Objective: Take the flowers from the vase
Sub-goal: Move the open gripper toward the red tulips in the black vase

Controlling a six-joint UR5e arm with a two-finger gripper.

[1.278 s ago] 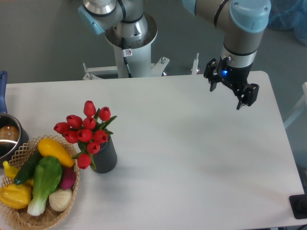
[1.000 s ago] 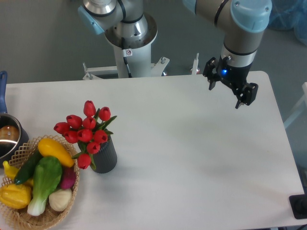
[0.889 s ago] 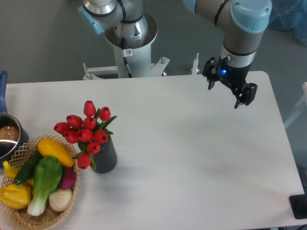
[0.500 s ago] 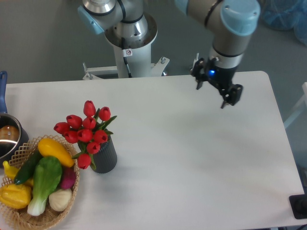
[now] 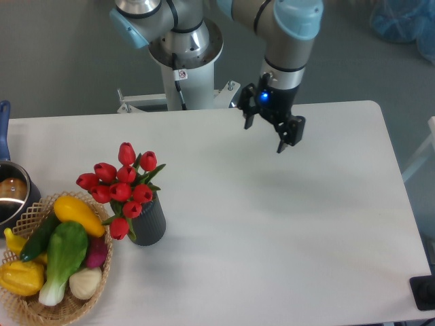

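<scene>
The flowers [image 5: 121,185], a bunch of red tulips with green leaves, stand in the vase [image 5: 149,221], a short dark grey ribbed cylinder at the left of the white table. My gripper [image 5: 265,134] hangs above the table's back middle, far to the right of the flowers and higher up. Its two black fingers are spread apart with nothing between them.
A wicker basket [image 5: 27,216] of yellow, green and purple vegetables sits just left of the vase. A metal pot [image 5: 13,195] sits at the left edge. The robot's base column [image 5: 183,68] stands behind the table.
The gripper has travelled left along the back of the table, from near the right edge toward the middle, staying open. The flowers and vase have not moved.
</scene>
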